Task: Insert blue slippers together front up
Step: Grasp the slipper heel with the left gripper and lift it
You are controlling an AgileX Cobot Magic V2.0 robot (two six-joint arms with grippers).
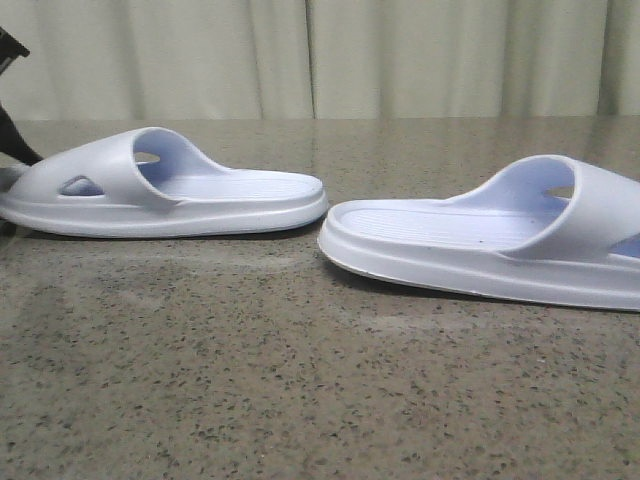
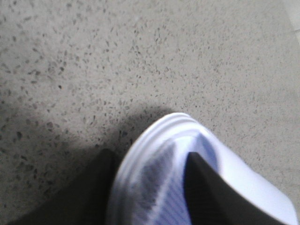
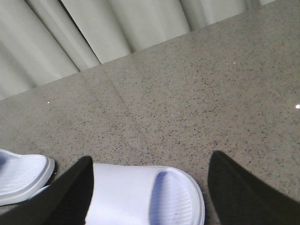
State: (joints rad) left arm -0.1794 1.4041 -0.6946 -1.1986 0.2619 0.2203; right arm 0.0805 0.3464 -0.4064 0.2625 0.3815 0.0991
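Observation:
Two pale blue slippers lie flat on the table, heels facing each other. The left slipper [image 1: 160, 195] has its toe at the far left, and the right slipper [image 1: 500, 240] has its strap at the right edge. My left gripper [image 2: 147, 153] is open, with one finger [image 2: 93, 187] outside the left slipper's [image 2: 159, 187] toe rim and the other [image 2: 211, 187] over its footbed; this view is blurred. My right gripper [image 3: 151, 157] is wide open, its fingers standing either side of the right slipper's [image 3: 140, 197] strap and toe without touching it.
The speckled stone table [image 1: 300, 380] stretches towards me in front of both slippers. A pale curtain [image 1: 320, 60] hangs behind its far edge. A black part of my left arm [image 1: 12, 135] shows at the left edge. The left slipper's heel [image 3: 23, 178] shows in the right wrist view.

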